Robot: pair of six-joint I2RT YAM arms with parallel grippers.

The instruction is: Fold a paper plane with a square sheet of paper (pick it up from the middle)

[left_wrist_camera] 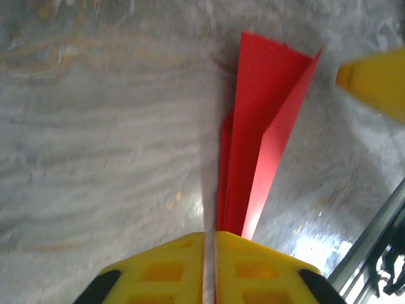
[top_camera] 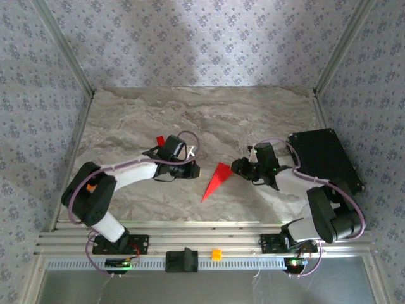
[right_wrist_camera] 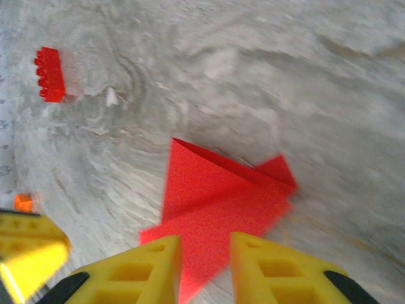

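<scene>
The paper plane (top_camera: 215,182), a narrow red pointed wedge with a centre crease, lies on the marble table between my two grippers. In the left wrist view the paper plane (left_wrist_camera: 266,120) stretches away from my left gripper (left_wrist_camera: 209,253), flaps raised. The yellow jaws there stand a thin slit apart, with bare table showing through and the red edge just right of the slit. In the right wrist view the paper plane (right_wrist_camera: 215,202) lies flat, and my right gripper (right_wrist_camera: 205,266) hovers open over its near end. From above, the left gripper (top_camera: 195,170) and right gripper (top_camera: 235,167) flank the plane's wide end.
A small red block (top_camera: 161,140) sits behind the left arm, and the same red block (right_wrist_camera: 49,74) lies at far left in the right wrist view. A black box (top_camera: 326,158) stands at the right. A metal rail (top_camera: 202,237) runs along the near edge.
</scene>
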